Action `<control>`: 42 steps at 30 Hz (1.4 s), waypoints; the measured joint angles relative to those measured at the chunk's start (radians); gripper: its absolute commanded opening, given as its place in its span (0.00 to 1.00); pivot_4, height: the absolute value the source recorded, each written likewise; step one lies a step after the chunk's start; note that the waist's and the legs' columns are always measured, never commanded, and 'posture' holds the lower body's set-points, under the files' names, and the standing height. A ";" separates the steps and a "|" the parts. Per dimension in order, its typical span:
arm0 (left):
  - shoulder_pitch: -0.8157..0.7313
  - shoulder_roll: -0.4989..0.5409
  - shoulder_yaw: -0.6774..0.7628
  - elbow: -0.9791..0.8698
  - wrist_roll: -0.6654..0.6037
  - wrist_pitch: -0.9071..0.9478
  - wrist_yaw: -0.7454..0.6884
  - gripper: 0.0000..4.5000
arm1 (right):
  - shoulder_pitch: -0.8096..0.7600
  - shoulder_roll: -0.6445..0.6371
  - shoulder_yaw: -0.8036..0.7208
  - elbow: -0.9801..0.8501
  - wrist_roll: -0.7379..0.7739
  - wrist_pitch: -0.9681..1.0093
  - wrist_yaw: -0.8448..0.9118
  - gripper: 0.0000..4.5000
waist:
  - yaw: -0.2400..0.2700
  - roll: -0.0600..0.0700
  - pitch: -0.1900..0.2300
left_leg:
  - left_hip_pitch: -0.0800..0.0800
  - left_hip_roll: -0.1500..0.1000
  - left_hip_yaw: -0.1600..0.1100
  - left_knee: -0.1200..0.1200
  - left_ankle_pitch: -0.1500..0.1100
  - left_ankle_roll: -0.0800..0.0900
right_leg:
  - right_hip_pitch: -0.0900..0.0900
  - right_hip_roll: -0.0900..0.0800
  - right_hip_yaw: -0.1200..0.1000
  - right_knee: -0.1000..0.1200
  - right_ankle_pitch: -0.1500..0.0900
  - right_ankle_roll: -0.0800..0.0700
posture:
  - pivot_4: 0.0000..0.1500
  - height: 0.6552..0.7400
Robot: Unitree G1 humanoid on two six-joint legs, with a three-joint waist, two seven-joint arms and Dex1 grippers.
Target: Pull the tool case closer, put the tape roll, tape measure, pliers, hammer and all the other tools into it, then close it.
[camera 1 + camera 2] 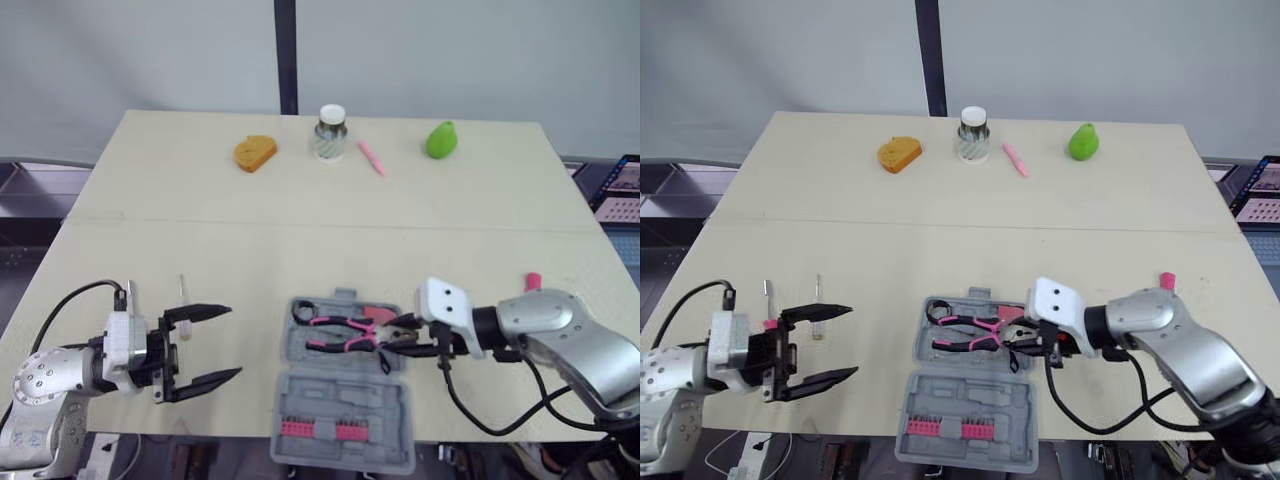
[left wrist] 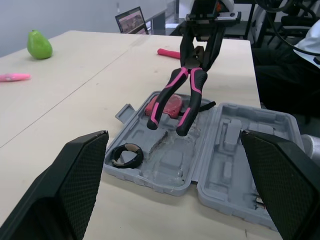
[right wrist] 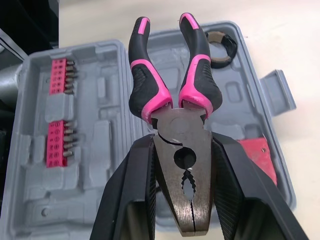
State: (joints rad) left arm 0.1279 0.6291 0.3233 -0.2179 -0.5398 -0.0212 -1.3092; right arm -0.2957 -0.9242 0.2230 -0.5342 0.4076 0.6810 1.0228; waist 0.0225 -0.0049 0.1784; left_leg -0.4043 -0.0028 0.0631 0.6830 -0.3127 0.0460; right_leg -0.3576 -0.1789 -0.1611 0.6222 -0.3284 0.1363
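Note:
The grey tool case (image 1: 340, 412) lies open at the table's front middle, its lid toward me with pink bit holders (image 1: 320, 430). My right gripper (image 1: 405, 335) is shut on the head of the pink-and-black pliers (image 3: 172, 95), holding them just above the case's tray, handles pointing left. A black tape roll (image 2: 125, 156) and a red tape measure (image 2: 165, 106) sit in the tray. My left gripper (image 1: 205, 345) stands open and holds nothing, left of the case. A pink hammer handle (image 1: 533, 281) shows behind my right arm.
A thin screwdriver (image 1: 184, 300) lies on the table by my left gripper. At the far side stand an orange object (image 1: 256, 153), a jar (image 1: 330, 132), a pink pen (image 1: 371, 157) and a green pear (image 1: 441, 140). The table's front edge runs under the case lid.

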 measured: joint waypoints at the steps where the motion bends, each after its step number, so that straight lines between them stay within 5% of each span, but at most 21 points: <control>1: -0.011 0.001 -0.006 0.019 0.002 -0.016 -0.005 1.00 | -0.010 0.007 0.010 0.000 -0.004 0.008 -0.002 0.22 | 0.000 0.000 0.000 | 0.000 0.000 0.000 0.000 0.000 0.000 | 0.000 0.000 0.000 0.000 0.000 0.000 | 1.00 0.47; 22: -0.046 0.017 -0.074 0.071 0.002 -0.045 -0.008 1.00 | -0.158 0.111 0.241 0.069 -0.169 0.130 -0.034 0.22 | -0.003 0.000 0.000 | 0.000 0.000 0.000 0.000 0.000 0.000 | -0.001 0.000 0.000 0.000 0.000 0.000 | 1.00 0.47; 42: -0.034 0.027 -0.098 0.026 0.002 -0.015 0.035 1.00 | -0.166 0.182 0.247 0.105 -0.206 0.133 -0.036 0.22 | -0.004 0.000 0.000 | 0.000 0.000 0.000 0.000 0.000 0.000 | -0.001 0.000 0.000 0.001 0.000 0.000 | 1.00 0.47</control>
State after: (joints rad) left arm 0.0941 0.6556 0.2251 -0.1921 -0.5382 -0.0358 -1.2746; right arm -0.4616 -0.7418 0.4696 -0.4292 0.2021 0.8136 0.9868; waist 0.0185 -0.0045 0.1786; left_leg -0.4046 -0.0030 0.0630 0.6829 -0.3129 0.0458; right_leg -0.3586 -0.1790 -0.1613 0.6228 -0.3284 0.1363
